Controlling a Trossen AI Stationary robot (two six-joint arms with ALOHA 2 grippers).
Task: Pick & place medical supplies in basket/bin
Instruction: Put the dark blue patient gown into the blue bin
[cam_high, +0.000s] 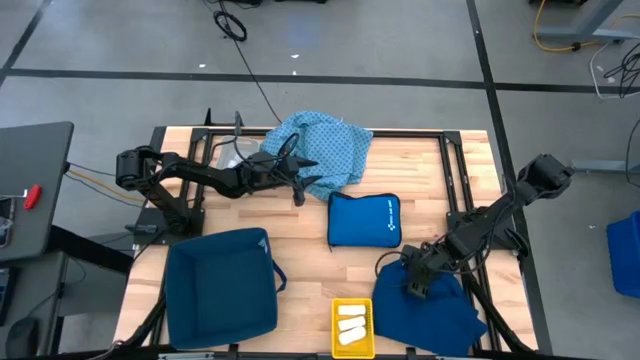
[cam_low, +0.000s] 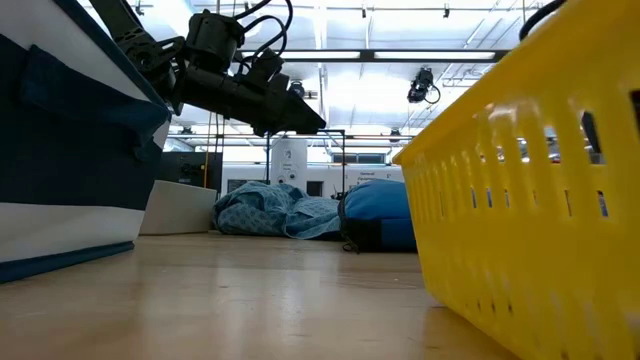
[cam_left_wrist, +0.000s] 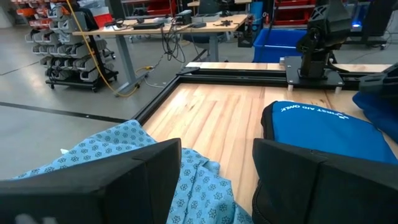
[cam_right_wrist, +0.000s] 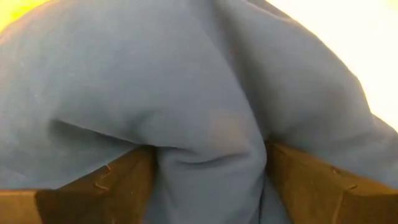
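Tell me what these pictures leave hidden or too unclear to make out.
- Inside of the dark blue fabric bin: its dark floor shows in the high view, with no contents discernible.
- White rolls in the yellow slotted plastic basket: three show in the high view; the low view shows only its wall.
- Right gripper: its wrist view is filled by dark blue cloth bunched between the jaws.
- Anything under the crumpled light-blue patterned cloth: covered.

Dark blue cloth (cam_right_wrist: 205, 93) fills the view, a fold seemingly between the hand's (cam_right_wrist: 208, 180) fingers.

We are seeing a grey concrete floor (cam_high: 400, 40) lying around the wooden table (cam_high: 300, 225), black cables (cam_high: 232, 22) trailing across it.
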